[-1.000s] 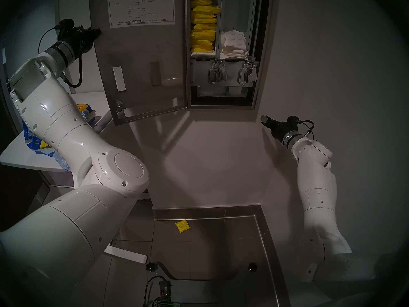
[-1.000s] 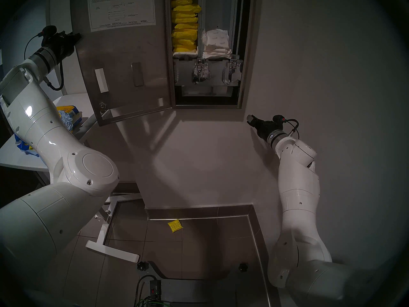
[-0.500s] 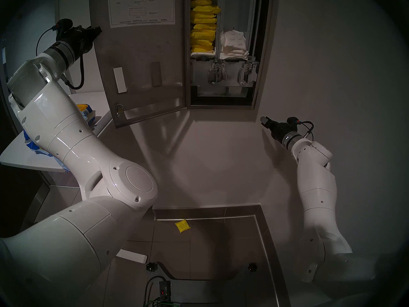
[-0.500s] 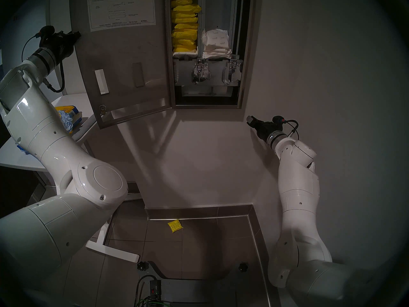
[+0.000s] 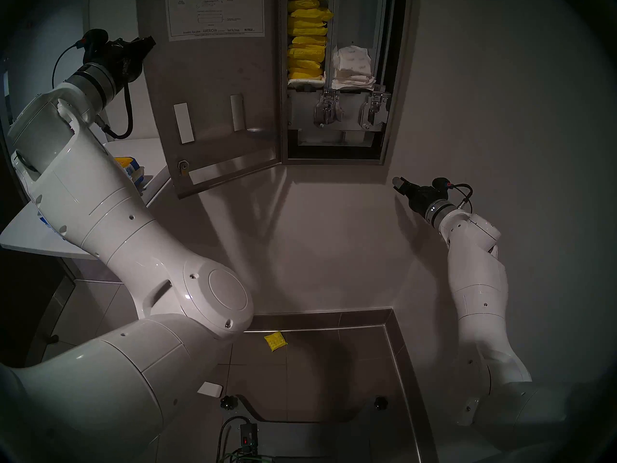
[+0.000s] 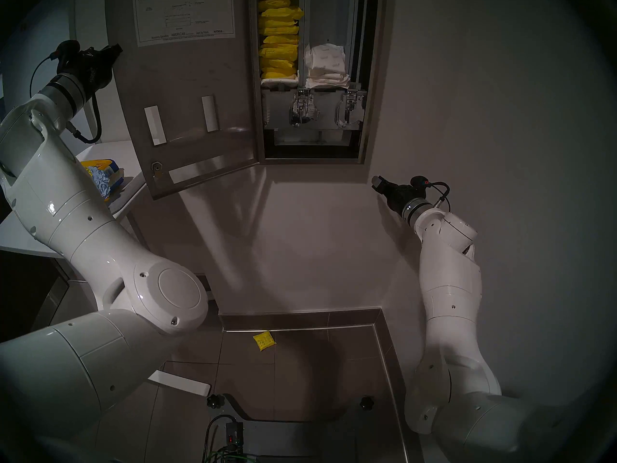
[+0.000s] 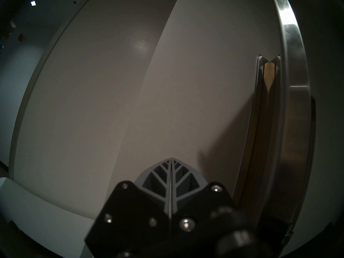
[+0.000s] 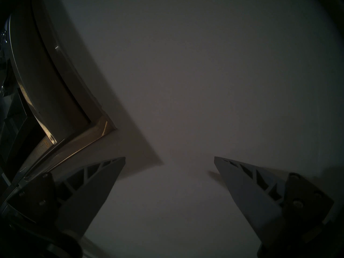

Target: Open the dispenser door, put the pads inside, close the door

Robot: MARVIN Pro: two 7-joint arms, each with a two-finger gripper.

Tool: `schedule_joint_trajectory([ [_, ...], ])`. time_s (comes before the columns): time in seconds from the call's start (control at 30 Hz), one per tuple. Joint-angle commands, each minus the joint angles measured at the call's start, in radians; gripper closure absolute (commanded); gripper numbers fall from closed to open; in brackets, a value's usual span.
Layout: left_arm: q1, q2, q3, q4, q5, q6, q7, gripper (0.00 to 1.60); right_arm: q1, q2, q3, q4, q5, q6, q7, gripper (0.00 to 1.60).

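Change since earlier: my left arm has swung its elbow toward frame centre, and the dispenser door (image 5: 213, 94) has swung a little nearer shut, its lower corner now lower in the frame.
Left jaws: my left gripper (image 5: 148, 44), upper left of the head view, has its jaws pressed together on nothing, tip at the door's free edge; the left wrist view shows the two fingers (image 7: 178, 179) meeting in a point beside the steel edge.
Right jaws: my right gripper (image 5: 398, 184), right of centre, has its jaws wide apart and empty, facing bare wall below the cabinet.
Door: open, inner face toward me, white instruction sheet (image 5: 215, 11) at top centre.
Pads: the yellow pads (image 5: 307, 48) are stacked in the left column of the open cabinet, top centre; white wrapped pads (image 5: 352, 68) sit in the right column.
Stray: one yellow packet (image 5: 275, 341) lies on the floor, lower centre.
Bench: a torn blue-and-yellow bag (image 5: 132, 168) rests on the bench (image 5: 26, 238) at left, mostly hidden by my arm.
Risk: I judge my closed tip could slip off the thin door edge while pushing, leaving the door ajar; a bulging pad could also stop it latching.
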Motion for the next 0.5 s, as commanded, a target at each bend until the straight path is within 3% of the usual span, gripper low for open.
schedule_joint_trajectory([
  [0.0,0.024,-0.102,0.104,-0.033,-0.097,0.046,-0.090,1.60,0.035,0.007,0.000,-0.029,0.003,-0.009,0.004,0.00],
  [0.47,0.138,-0.197,0.158,-0.144,-0.241,0.046,-0.056,1.60,0.037,0.009,-0.002,-0.026,0.006,-0.009,0.005,0.00],
])
